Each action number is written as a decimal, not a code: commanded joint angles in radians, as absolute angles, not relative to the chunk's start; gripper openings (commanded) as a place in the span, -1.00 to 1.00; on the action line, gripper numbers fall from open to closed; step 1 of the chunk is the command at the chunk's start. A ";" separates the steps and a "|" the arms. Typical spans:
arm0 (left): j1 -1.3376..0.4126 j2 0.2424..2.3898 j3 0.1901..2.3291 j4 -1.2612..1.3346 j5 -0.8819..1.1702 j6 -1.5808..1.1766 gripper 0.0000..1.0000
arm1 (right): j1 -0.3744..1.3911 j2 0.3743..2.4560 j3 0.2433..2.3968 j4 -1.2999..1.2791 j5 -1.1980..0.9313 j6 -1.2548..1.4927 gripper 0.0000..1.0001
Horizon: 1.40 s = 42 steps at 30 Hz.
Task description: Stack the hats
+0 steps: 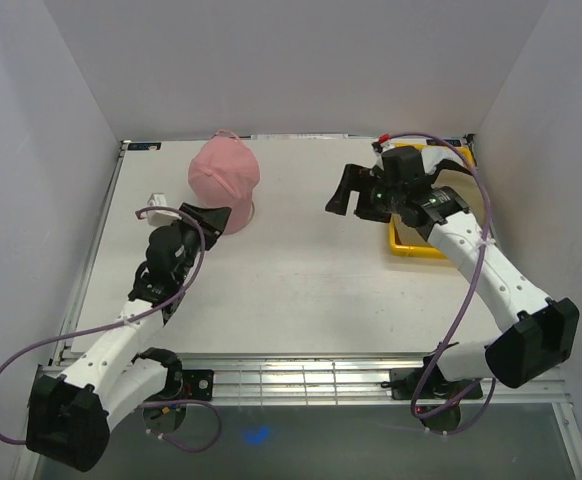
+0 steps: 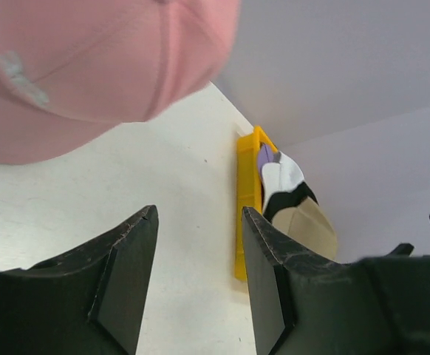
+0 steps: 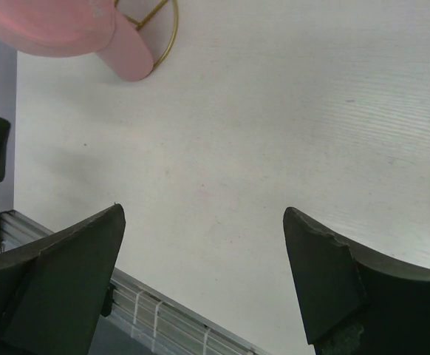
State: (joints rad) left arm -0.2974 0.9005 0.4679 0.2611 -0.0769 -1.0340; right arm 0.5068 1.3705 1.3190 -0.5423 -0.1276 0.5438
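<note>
White walls box in your table (image 1: pixel 301 290). From above, the pink cap (image 1: pixel 224 172) sits far left, the left gripper (image 1: pixel 214 218) just beside it, the right gripper (image 1: pixel 349 198) by the yellow tray (image 1: pixel 406 247). Left wrist: jaws apart, empty; other caps (image 2: pixel 296 214) piled in the tray. Right wrist: jaws spread wide, empty.

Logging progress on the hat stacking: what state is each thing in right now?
pink cap: crown up, free of both grippers.
purple cap: in the yellow tray, nested with three others.
white cap: nested against the purple cap.
black cap: nested against the white cap.
tan cap: outermost of the nest.
yellow tray: holds four caps.
left gripper: open, empty, close to the pink cap.
right gripper: wide open, empty.
</note>
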 commanded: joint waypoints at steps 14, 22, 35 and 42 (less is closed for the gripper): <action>-0.725 1.408 1.040 0.149 0.060 -0.733 0.27 | 0.077 1.130 1.350 -0.805 0.104 0.434 0.82; -0.802 1.448 1.121 -0.040 0.127 -0.675 0.27 | -0.142 1.222 1.416 -0.844 0.060 0.428 0.81; -0.802 1.238 0.979 -0.114 0.172 -0.647 0.28 | -0.388 1.408 1.462 -0.858 -0.041 0.416 0.86; -0.804 1.149 0.917 -0.146 0.199 -0.629 0.29 | -0.397 1.517 1.476 -0.779 -0.058 0.413 0.90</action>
